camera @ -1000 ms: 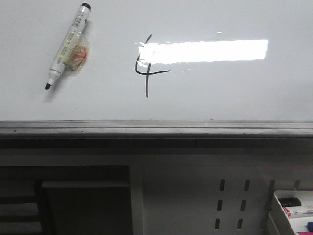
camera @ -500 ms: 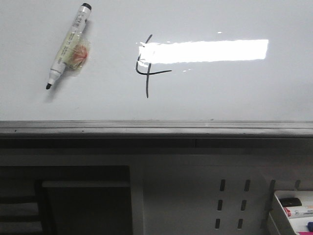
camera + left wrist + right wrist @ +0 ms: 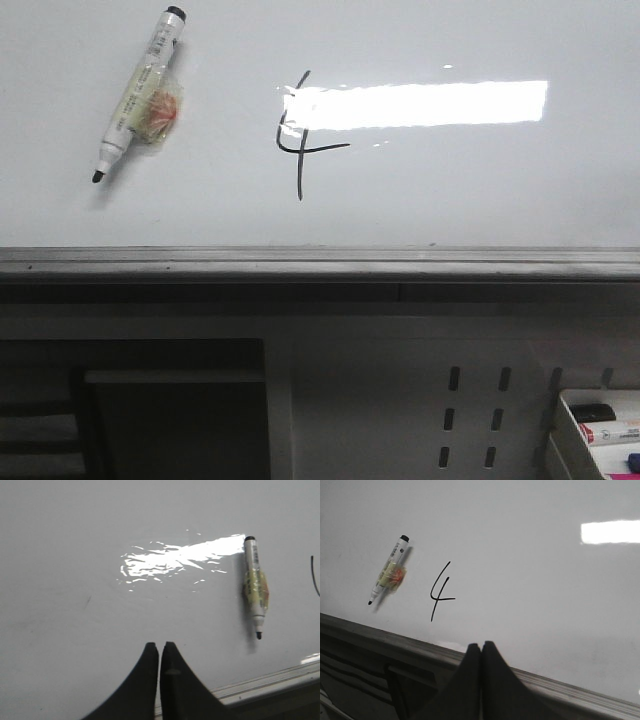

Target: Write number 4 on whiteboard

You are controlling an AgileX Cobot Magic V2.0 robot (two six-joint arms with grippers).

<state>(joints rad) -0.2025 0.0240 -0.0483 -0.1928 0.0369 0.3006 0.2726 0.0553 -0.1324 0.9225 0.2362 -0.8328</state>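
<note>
Whiteboard bears the number 4; both arms' fingers pressed together, empty.

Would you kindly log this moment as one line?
number 4 written | marker lying on whiteboard | both grippers shut, empty

The whiteboard is glossy and smooth, mirroring a bright rectangular light. Its lower edge rail looks like dull grey brushed metal. Left of the number 4, the marker has a shiny plastic barrel wrapped in clear crinkled tape.
</note>
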